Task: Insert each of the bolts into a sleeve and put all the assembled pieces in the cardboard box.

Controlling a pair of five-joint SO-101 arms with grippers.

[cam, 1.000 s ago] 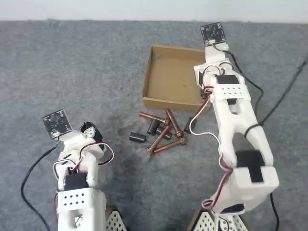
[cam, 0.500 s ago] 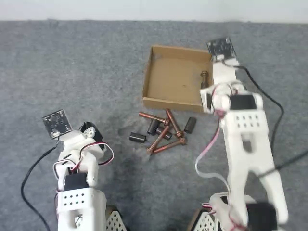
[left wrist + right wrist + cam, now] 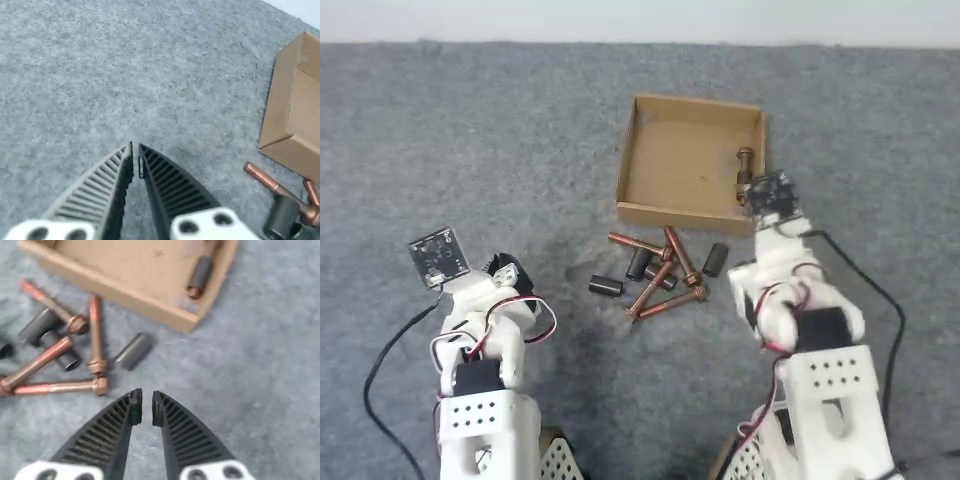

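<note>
Work surface: a grey, short-pile carpet covers the whole table area. A pale wall strip runs along its far edge.

Cardboard box: a shallow open tray lying flat on the carpet at the far side, ahead of the right arm. 1 assembled piece, a bolt seated in a dark sleeve, lies inside against the box's right wall. The right wrist view shows it in a corner of the box.

Loose parts: 4 copper bolts lie crossed in a pile on the carpet just in front of the box's near wall. 3 dark sleeves lie among and beside them. A 4th, lone sleeve rests apart at the right of the pile, near the box's corner.

Left gripper: jaws pressed almost together with only a thin slit at the tips, and nothing between them. It hangs over bare carpet, well apart from the box and to the left of the pile.

Right gripper: jaws drawn close with a narrow gap, holding nothing. It hangs over carpet just on the near side of the lone sleeve.
</note>
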